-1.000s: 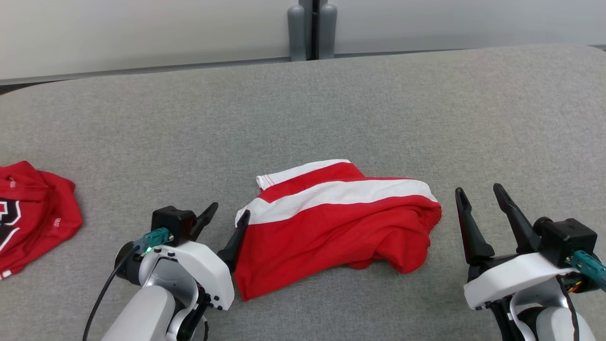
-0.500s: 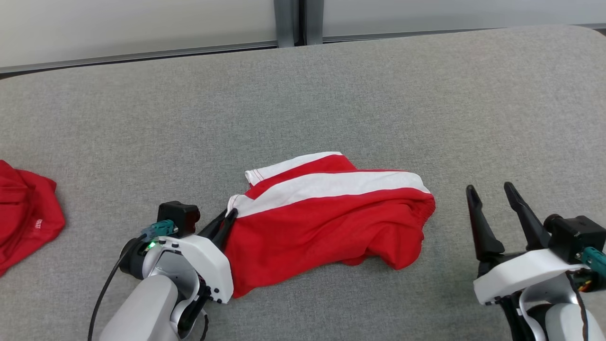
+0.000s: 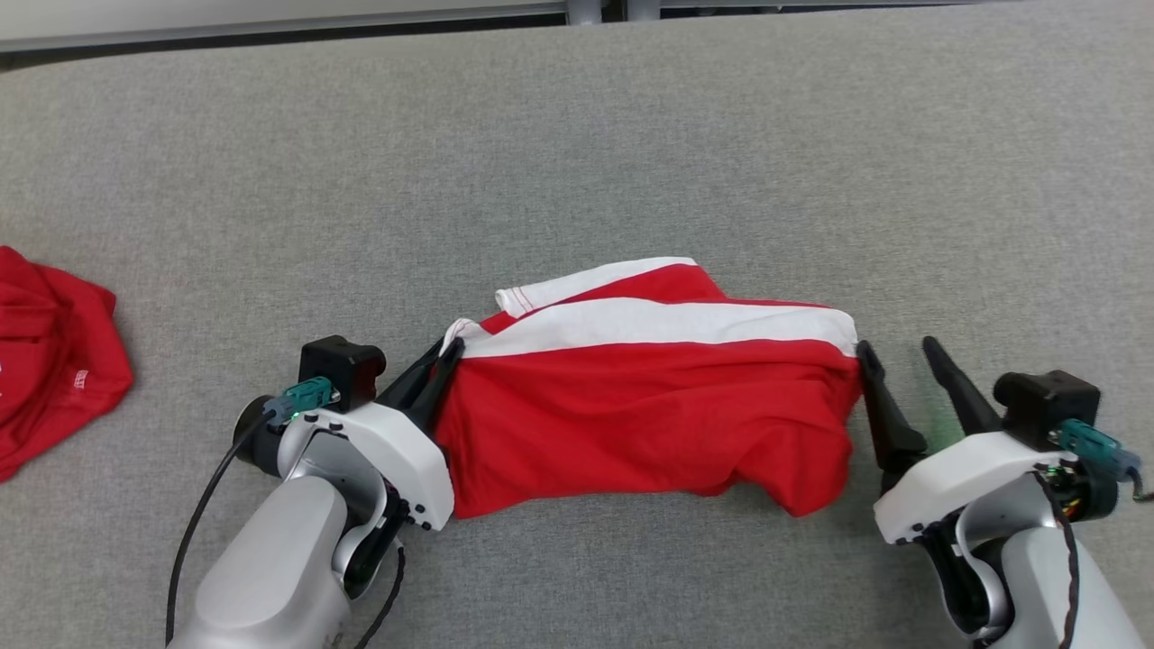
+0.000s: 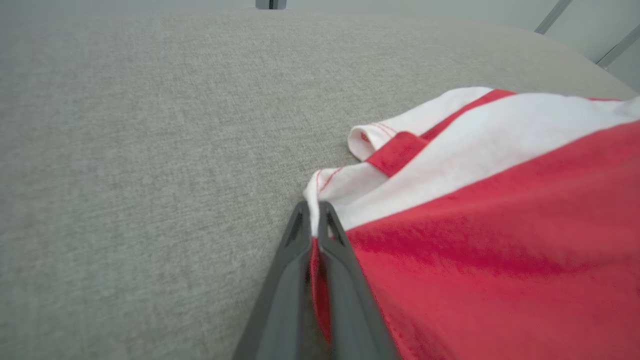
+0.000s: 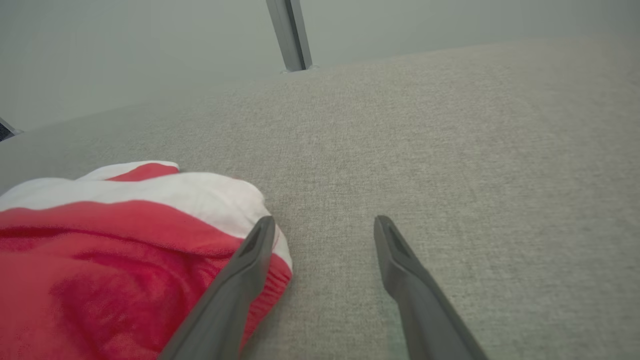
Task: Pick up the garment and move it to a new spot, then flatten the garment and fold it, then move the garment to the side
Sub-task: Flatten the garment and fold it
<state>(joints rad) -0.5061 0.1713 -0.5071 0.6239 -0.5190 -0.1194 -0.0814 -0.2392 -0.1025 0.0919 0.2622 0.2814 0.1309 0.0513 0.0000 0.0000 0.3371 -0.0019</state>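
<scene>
While the left gripper (image 3: 453,346) clamps tight on the garment (image 3: 649,406) at its left corner, where the white band meets the red, the right gripper (image 3: 898,346) stands spread wide at the opposite end, grasping nothing. Its inner finger touches the garment's right edge; its outer finger lies over bare table (image 3: 577,162), and a strip of the garment's edge and grey fabric show between the two.

By the look of it, the first step is in hand: the pick-up, with one end secured and the other not yet taken. The next move seems to call for the right gripper to slide in toward the cloth until more of the edge sits between its fingers, then close, so both arms can lift together and carry the piece without letting it sag or twist.

The garment lies between the grippers near the table's front edge, a rumpled red bundle with a broad white stripe along its far side and a white hemmed flap poking out behind. It is creased and doubled over, far from flat. A red cloth (image 3: 54,361) sits well apart at far left.
</scene>
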